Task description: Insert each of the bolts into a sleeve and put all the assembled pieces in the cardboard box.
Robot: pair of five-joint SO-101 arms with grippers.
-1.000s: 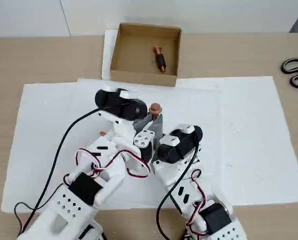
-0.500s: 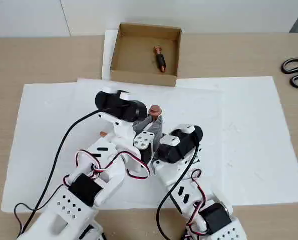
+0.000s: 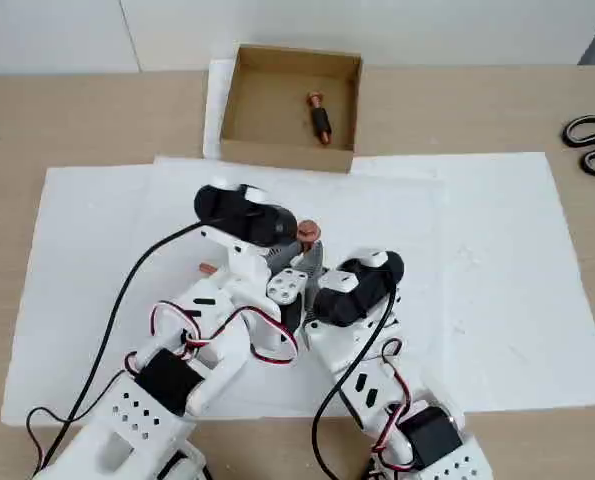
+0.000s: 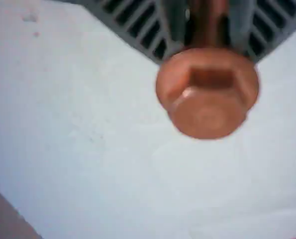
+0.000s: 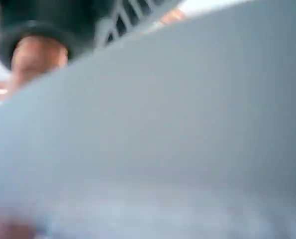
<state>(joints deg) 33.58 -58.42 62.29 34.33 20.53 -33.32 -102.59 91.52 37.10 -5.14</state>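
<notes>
From where I stand, this looks like the joining step: getting a bolt into its sleeve. One finished piece (image 3: 320, 118), dark sleeve with a copper end showing, already lies inside the cardboard box (image 3: 239, 100), well beyond the fingers across the desk (image 3: 77, 110).

The left fingers (image 4: 130, 22) are clamped on the bolt (image 4: 207, 92). Its shank runs up between the two ribbed grey faces and its head sticks out past the tips. In the high view that copper head (image 3: 308, 233) sits right where the two arms crowd together over the white paper (image 3: 497, 260), with the right arm (image 3: 362, 285) just beside it.

The right wrist view shows a dark rounded shape (image 5: 33, 27) with something copper beneath it. I take it for the sleeve meeting the bolt, but it is too blurred to be sure.

The bolt itself is copper-coloured and a little glossy. It has a hexagonal head on a round flange wider than the hex, and a plain, narrower shank.

I'd judge the next move needs the shank kept dead in line with the sleeve's bore and pushed straight, since any tilt would jam it at the mouth. After that the joined piece has to be carried over to the box.

A small copper bit (image 3: 208, 268) lies on the paper behind the left fingers, beside that arm. It may be another bolt waiting.
</notes>
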